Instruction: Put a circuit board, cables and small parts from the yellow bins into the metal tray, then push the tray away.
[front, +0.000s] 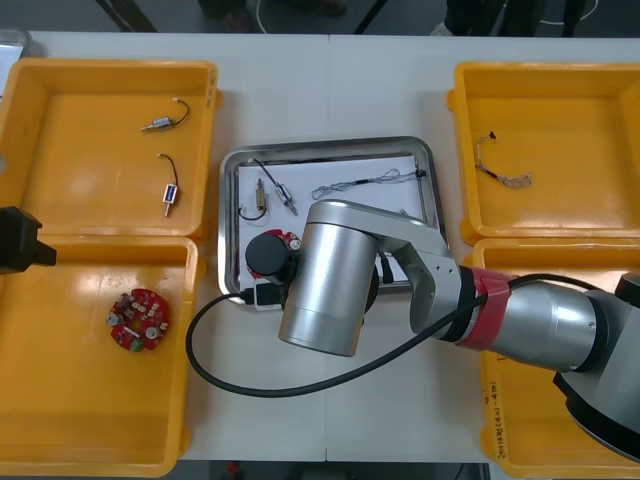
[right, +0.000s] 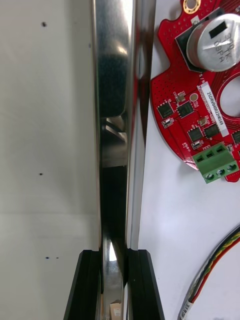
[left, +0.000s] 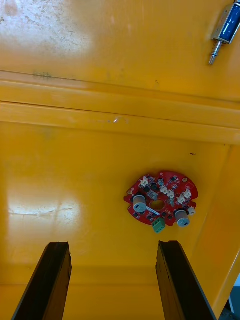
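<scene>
- My right claw (right: 114, 256) pinches the near rim of the metal tray (right: 116, 75), one black finger outside over the table (right: 45, 150), the other inside; the jaws stand narrow, apart only by the rim's thickness.
- First hazard, as I judge it: the rim is thin, shiny and sloped; a hard shove could slide it out of the pinch, and the tray would lag or jerk.
- Second hazard: in the front view my arm sits near the middle of the tray's near rim, but an off-centre push may swing the tray toward the yellow bins (front: 80, 150) on my left rather than send it straight away.
- Third hazard: the load lies loose; the circuit board (right: 200, 95) rests on the white floor just beside the gripped rim; a cable (right: 212, 275) runs near the inner finger; small metal parts (front: 262, 198) lie farther in; a sharp start could shift any of them.
- My left claw (left: 112, 246) hangs wide and empty over the near-left bin, to the left of a second circuit board (left: 161, 200), well apart from the tray.
</scene>
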